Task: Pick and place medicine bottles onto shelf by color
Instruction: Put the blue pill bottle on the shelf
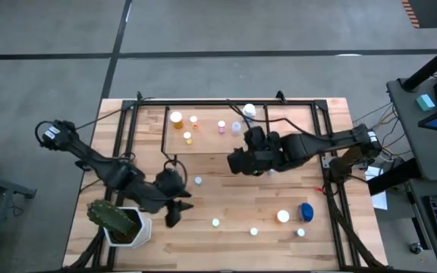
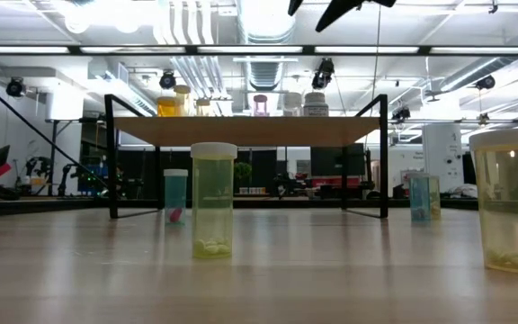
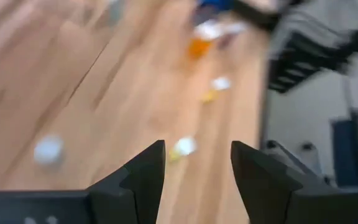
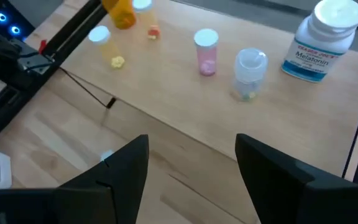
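**Right pincer empty above the shelf edge**

Nearest the right pincer (image 4: 191, 180), jaws apart and empty, lies bare counter (image 4: 55, 130). Beyond, on the shelf (image 4: 166, 99), stand pink (image 4: 206, 51) and clear bottles (image 4: 250, 73), then the Melatonin bottle (image 4: 323, 37). Left pincer (image 3: 197, 180) hangs open too. Retreat clear, then fetch another.

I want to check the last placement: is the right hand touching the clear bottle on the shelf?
Apart. The right wrist view shows the clear bottle standing on the shelf, well beyond the open right hand.

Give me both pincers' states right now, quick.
Left pincer: open, empty, above the table near the cactus pot.
Right pincer: open, empty, at the shelf's front edge.
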`<state>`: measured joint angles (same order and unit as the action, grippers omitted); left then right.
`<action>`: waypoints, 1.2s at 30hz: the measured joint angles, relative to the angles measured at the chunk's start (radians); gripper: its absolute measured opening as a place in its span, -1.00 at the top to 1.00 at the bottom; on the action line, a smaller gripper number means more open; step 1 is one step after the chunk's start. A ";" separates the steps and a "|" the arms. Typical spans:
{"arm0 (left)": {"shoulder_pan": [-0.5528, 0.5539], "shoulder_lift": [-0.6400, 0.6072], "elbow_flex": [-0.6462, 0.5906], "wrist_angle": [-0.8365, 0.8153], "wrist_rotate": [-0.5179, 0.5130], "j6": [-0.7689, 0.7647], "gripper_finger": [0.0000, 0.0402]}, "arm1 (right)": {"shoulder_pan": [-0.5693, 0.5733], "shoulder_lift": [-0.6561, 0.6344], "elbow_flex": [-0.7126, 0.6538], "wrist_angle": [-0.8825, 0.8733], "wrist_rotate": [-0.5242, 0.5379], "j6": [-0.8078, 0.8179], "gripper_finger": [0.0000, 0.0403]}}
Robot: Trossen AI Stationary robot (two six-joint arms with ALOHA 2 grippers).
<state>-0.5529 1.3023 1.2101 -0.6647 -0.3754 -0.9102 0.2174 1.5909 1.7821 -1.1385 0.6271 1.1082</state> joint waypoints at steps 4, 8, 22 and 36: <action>0.044 0.057 -0.106 -0.006 -0.008 -0.246 0.17 | 0.027 0.021 0.000 0.002 0.004 0.008 -0.13; 0.087 0.140 -0.139 -0.010 -0.015 -0.359 0.17 | 0.036 0.049 -0.001 0.007 0.002 0.020 -0.13; 0.168 0.317 -0.106 -0.069 -0.100 -0.354 0.17 | 0.044 0.072 -0.002 0.023 -0.009 0.019 -0.13; 0.199 0.354 -0.129 -0.031 -0.157 -0.331 0.17 | 0.044 0.072 -0.002 0.022 -0.033 0.003 -0.13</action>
<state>-0.3544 1.6565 1.0813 -0.6956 -0.5320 -1.2415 0.2619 1.6630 1.7802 -1.1168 0.5944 1.1113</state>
